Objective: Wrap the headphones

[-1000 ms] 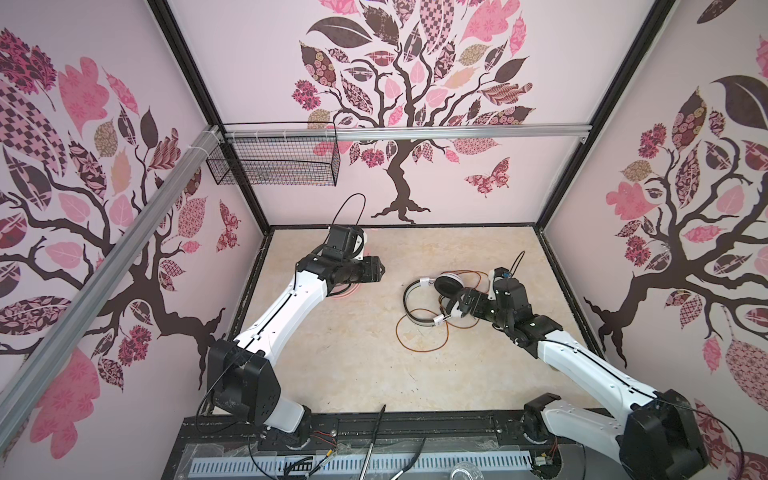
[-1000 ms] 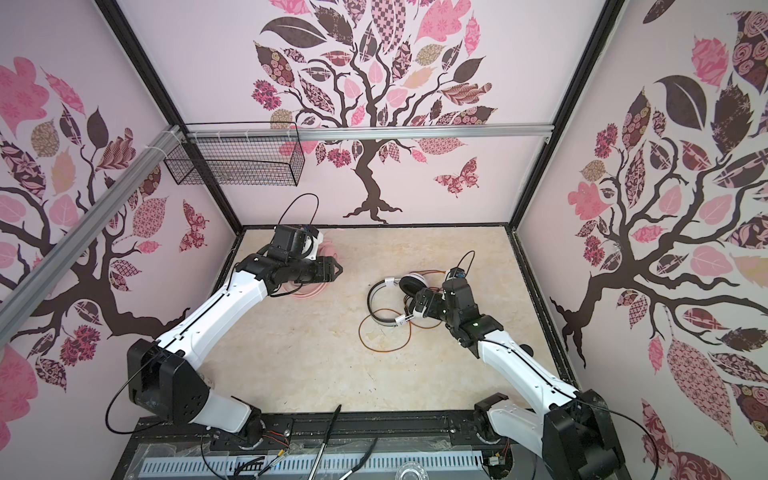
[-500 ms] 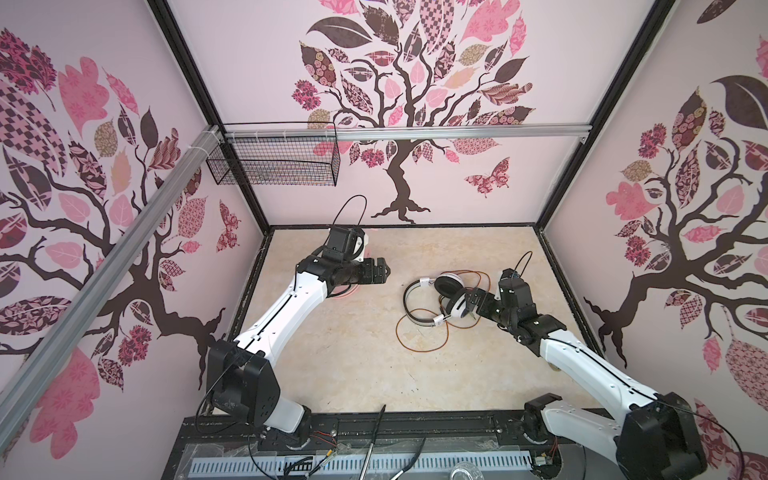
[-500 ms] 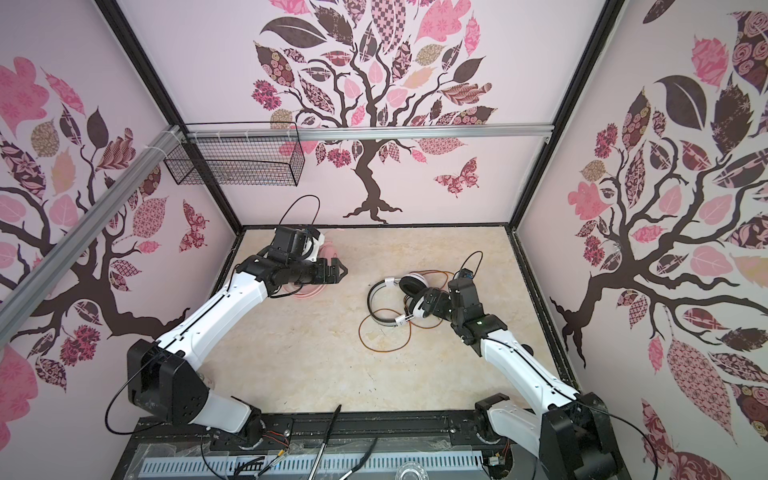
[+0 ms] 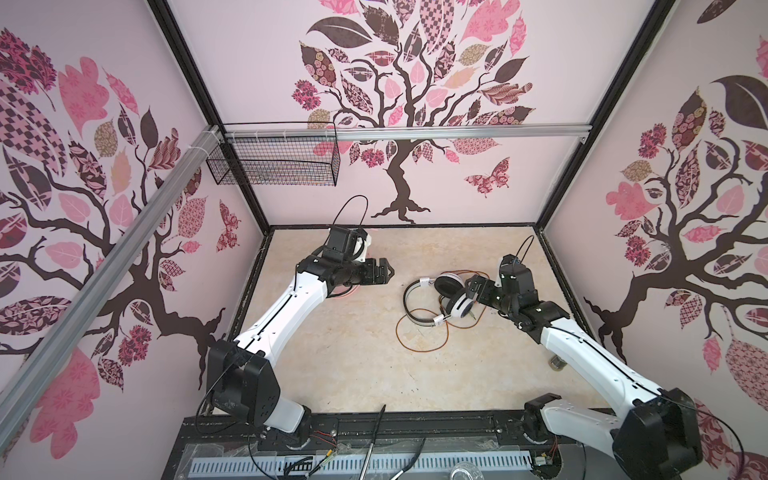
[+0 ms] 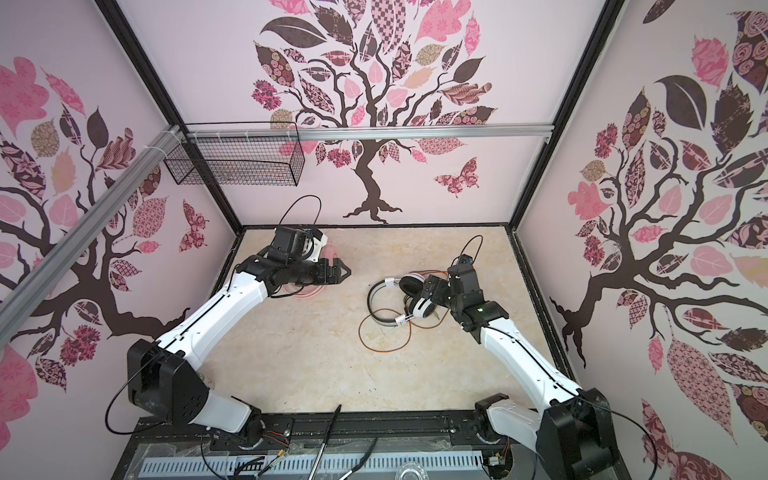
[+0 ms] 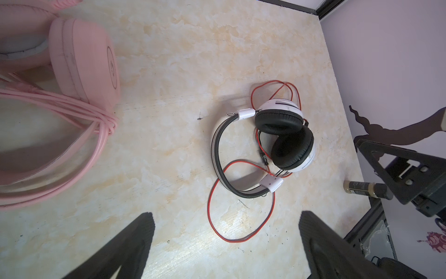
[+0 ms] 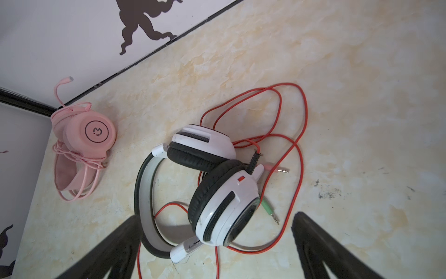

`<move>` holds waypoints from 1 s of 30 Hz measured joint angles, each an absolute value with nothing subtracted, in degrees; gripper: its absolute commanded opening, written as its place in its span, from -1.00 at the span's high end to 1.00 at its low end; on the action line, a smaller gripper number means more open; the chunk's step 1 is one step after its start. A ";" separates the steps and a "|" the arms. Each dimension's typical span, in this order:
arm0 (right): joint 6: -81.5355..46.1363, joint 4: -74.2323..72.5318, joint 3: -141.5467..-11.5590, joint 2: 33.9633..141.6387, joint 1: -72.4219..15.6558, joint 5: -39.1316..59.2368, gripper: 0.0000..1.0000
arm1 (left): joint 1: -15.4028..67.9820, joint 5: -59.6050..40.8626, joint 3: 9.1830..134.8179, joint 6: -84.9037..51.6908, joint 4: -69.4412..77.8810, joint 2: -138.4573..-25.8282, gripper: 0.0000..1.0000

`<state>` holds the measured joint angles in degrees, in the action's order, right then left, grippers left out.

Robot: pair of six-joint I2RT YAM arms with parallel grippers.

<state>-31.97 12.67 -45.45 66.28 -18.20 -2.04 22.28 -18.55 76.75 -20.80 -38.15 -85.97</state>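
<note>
The white-and-black headphones [image 5: 453,301] [image 6: 417,305] [image 7: 284,135] [image 8: 224,205] lie right of centre on the table. Their orange-red cord [image 5: 419,351] [image 6: 382,347] [image 7: 241,239] [image 8: 303,120] sprawls in loose loops around them. My right gripper [image 5: 473,286] [image 6: 432,286] [image 8: 217,219] hangs open over the nearer white earcup, holding nothing. The pink headphones [image 6: 309,293] [image 7: 84,65] [image 8: 89,135] lie at the back left, mostly under my left arm in both top views. Their pink cord [image 7: 101,120] [image 8: 79,157] is wound round the headband. My left gripper [image 5: 388,271] [image 6: 347,272] [image 7: 226,217] is open and empty between the two headsets.
A wire basket [image 5: 274,166] [image 6: 232,164] hangs on the back wall at the left. A small dark cylinder [image 5: 557,363] [image 7: 362,189] lies by the right wall. The pink plug [image 8: 277,169] and the green plug [image 8: 270,210] rest beside the white earcup.
My left gripper has opened wide and moved a little right, away from the pink headphones. The right arm has shifted only slightly by the white earcup.
</note>
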 measured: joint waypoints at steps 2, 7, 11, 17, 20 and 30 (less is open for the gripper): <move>-32.21 12.91 -45.67 68.58 -18.20 -1.02 -0.99 | 22.28 -19.03 76.77 -21.06 -38.15 -85.97 -0.94; -32.84 13.37 -47.57 74.65 -18.20 0.75 -0.99 | 22.28 -21.04 76.77 -21.80 -38.15 -85.97 -0.94; -36.23 13.69 -50.46 80.44 -18.20 0.19 -0.99 | 22.28 -22.02 76.77 -22.52 -38.13 -85.97 -0.94; -44.07 18.11 -57.76 91.53 -18.20 -0.64 -0.93 | 22.33 -19.94 76.84 -22.72 -39.31 -86.46 -0.94; -47.09 19.57 -60.25 94.52 -18.20 -0.08 -0.85 | 22.44 -18.63 77.08 -22.74 -40.69 -87.99 -0.94; -51.70 19.51 -56.27 91.22 -18.26 -0.23 -0.51 | 23.51 -18.90 77.93 -23.86 -42.65 -90.87 -0.94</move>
